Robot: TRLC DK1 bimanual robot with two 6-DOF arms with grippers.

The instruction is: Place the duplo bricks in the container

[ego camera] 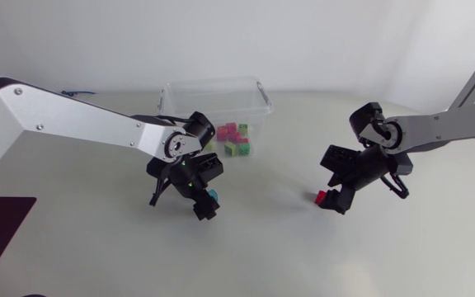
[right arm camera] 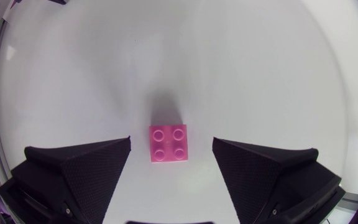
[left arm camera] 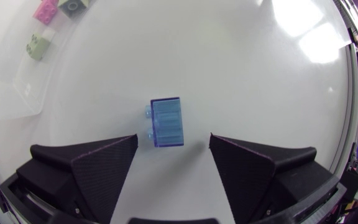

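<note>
a translucent blue duplo brick (left arm camera: pixel 166 122) lies on its side on the white table (left arm camera: pixel 260 74), between the spread fingers of the left pincer (left arm camera: pixel 173 139), neither finger touching it; a pink four-stud brick (right arm camera: pixel 168 142) sits studs-up in the gap of the right pincer (right arm camera: pixel 171 140), equally wide open and holding nothing; near the left pincer, the clear container (ego camera: pixel 215 92) holds pink and green bricks (ego camera: pixel 231 139)
</note>
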